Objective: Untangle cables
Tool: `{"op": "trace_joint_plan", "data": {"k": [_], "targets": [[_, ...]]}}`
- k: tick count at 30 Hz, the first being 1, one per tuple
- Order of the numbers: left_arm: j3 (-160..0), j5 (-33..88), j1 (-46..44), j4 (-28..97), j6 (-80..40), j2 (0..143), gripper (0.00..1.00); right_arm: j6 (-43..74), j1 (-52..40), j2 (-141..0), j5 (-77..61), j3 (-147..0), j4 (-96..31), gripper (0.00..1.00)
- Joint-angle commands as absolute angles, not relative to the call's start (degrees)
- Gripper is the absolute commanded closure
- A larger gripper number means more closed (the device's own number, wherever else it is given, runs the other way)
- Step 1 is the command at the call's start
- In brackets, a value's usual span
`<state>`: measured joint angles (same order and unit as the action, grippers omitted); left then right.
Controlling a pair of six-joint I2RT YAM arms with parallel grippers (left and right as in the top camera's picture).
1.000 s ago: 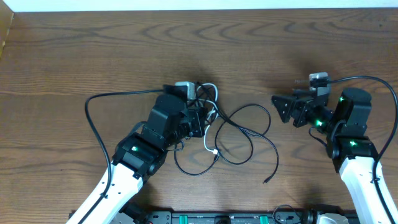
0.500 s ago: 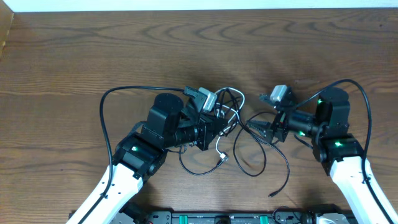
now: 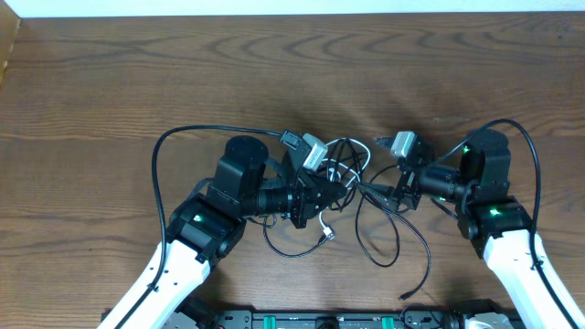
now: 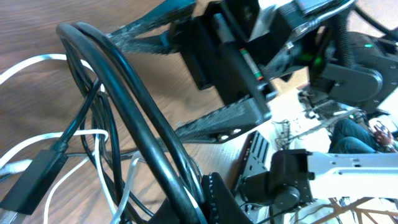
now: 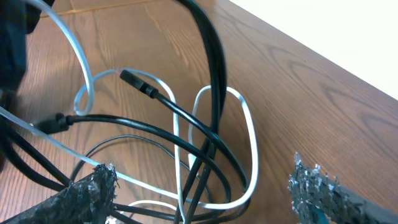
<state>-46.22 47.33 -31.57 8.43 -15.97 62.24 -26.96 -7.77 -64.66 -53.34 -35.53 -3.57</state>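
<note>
The cables are a tangle of thin black cords [image 3: 395, 239] and one white cord [image 3: 352, 157] at mid table. My left gripper [image 3: 327, 194] is shut on a bundle of black and white strands; in the left wrist view they run down into its jaws [image 4: 198, 200]. My right gripper [image 3: 386, 190] faces it from the right and is open. In the right wrist view its fingers [image 5: 205, 186] stand wide apart, with black loops [image 5: 214, 74] and a white loop [image 5: 249, 134] between them. A white plug end [image 3: 327, 234] hangs below the tangle. A black plug end [image 3: 405, 296] lies near the front edge.
The brown wooden table [image 3: 110, 82] stretches away at the back and on both sides. Thick black arm cables arc over each arm, on the left [image 3: 160, 151] and on the right [image 3: 528, 146]. A dark rail [image 3: 320, 320] runs along the front edge.
The left gripper has moved right with the tangle held in it. The right gripper has swung left, up to the tangle, and now straddles some loops. The loose black loop has trailed toward the front.
</note>
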Motion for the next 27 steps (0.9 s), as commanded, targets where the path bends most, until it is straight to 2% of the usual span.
{"op": "trace_joint_plan", "data": {"k": [1, 13, 16, 27], "targets": [[-46.4, 50.6, -31.5, 7.3, -14.6, 61.8, 0.93, -29.4, -9.5, -64.8, -54.2, -35.9, -3.6, 0.13], [-46.4, 53.6, -31.5, 6.7, -14.6, 61.8, 0.92, -31.0, -11.0, -64.9, -53.0, -35.9, -3.6, 0.27], [-46.4, 53.6, -31.5, 6.7, -14.6, 61.8, 0.92, -31.0, -11.0, -64.9, -52.6, -35.9, -3.6, 0.33], [-46.4, 53.6, -31.5, 6.7, -14.6, 61.8, 0.92, -31.0, -11.0, -66.0, -52.6, -35.9, -3.6, 0.71]]}}
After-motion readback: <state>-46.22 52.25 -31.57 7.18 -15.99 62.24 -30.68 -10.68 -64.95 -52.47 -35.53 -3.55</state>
